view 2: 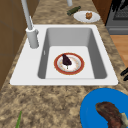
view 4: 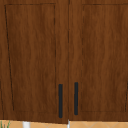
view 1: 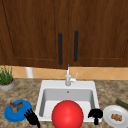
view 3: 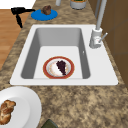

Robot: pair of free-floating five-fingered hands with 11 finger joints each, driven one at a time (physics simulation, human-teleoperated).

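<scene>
Looking at your front view, neither hand has got hold of anything. Your left hand (view 1: 31,117) hangs off the front edge of the counter with its fingers fanned apart, bare, at roughly 4 o'clock from the blue plate (view 1: 15,111). It's just beside the plate's rim, and I can't say whether it's touching. That plate has a dark brown chunk of meat (view 1: 16,106) sitting on it, untouched as far as I can see. In the right side view the same hand floats out past the counter edge next to that plate. Your right hand (view 1: 95,114) is over at the sink's front right corner, at about 9 o'clock from the white plate (view 1: 111,111). It looks bunched up into a lump, fingers curled in on nothing. The white plate carries a small browned pastry (view 1: 116,117), with a green cucumber-ish thing (view 1: 121,103) at its 1 o'clock. Down in the sink basin (view 2: 68,37) there's a red-rimmed dish (view 2: 75,71) lying flat with a dark wedge of something (view 2: 66,60) on it, at 6 o'clock from the faucet (view 1: 68,78) as the front camera sees it. That camera shows a big red round shape there, and I'd guess it's a ball in front of the dish. So I'd say you're right at the start: all the food is on its plates, the dish is in the sink, and no grasp has been made. A potted plant (view 1: 6,77) sits way off at the counter's 9 o'clock end.
</scene>
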